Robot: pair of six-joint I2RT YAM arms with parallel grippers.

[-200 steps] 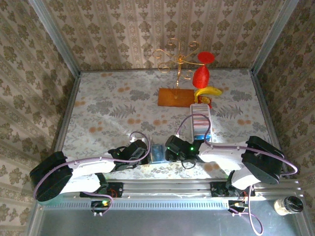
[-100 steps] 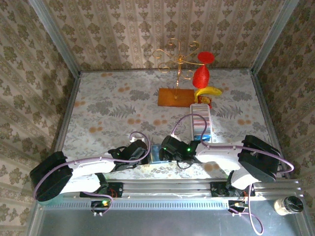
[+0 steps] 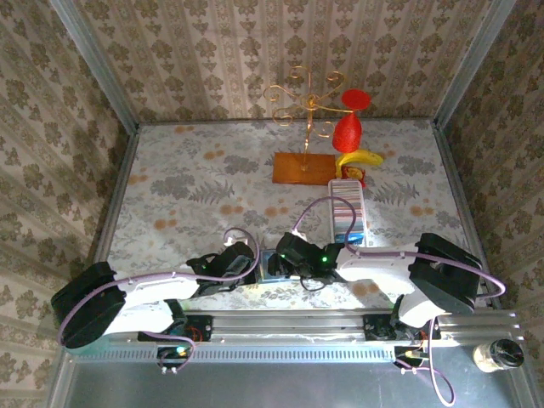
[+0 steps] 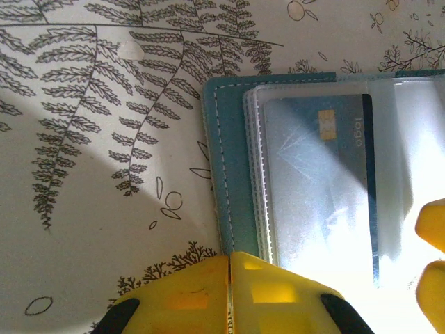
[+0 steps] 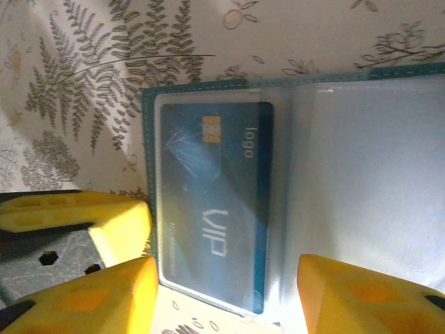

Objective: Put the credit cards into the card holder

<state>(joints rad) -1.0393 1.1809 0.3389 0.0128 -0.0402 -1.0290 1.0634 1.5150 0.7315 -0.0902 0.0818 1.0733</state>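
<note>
The teal card holder [image 3: 270,265] lies open near the table's front edge, its clear sleeves up [image 4: 233,174] [image 5: 208,87]. A dark blue credit card [image 5: 208,209] marked VIP sits inside the left clear sleeve [image 4: 320,181]. My left gripper [image 4: 229,268] is shut, its yellow tips resting at the holder's left edge [image 3: 252,265]. My right gripper [image 5: 226,282] hangs open over the holder, one finger on each side of the blue card, nothing between them [image 3: 287,257]. More credit cards stand in a white tray [image 3: 347,211].
A gold wire stand on an orange base [image 3: 303,167], a red goblet [image 3: 347,129] and a banana [image 3: 361,157] stand at the back. The table's front edge and rail run just in front of the holder. A small bottle [image 3: 498,354] sits off the table at bottom right.
My right gripper has shifted left over the open holder and its jaws have spread a little wider. The left gripper has stayed shut in place.
</note>
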